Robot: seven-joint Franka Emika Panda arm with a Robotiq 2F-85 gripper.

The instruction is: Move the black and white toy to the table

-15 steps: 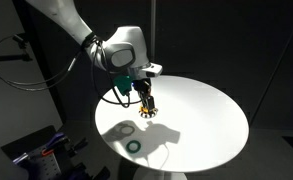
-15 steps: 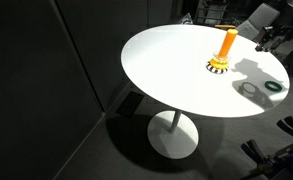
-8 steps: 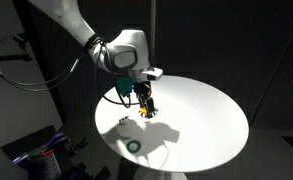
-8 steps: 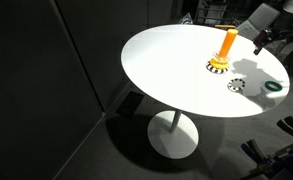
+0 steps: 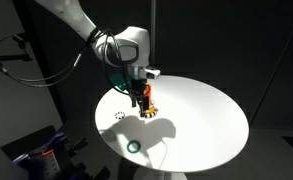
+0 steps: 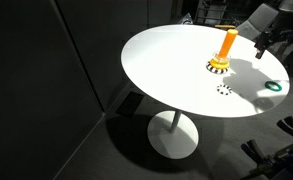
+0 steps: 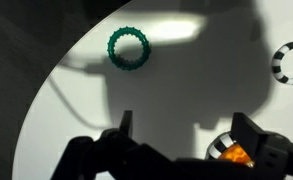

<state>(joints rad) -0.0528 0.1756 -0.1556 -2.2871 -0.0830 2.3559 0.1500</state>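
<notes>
**Gripper Released, Striped Ring on Table**

The black and white toy, a striped ring, is seen lying flat on the white round table. It is set apart from the upright orange peg and from the green ring, which lies nearer the table edge. The gripper is held beside the peg. Its jaws are spread in the wrist view, and nothing is gripped between them.
</notes>
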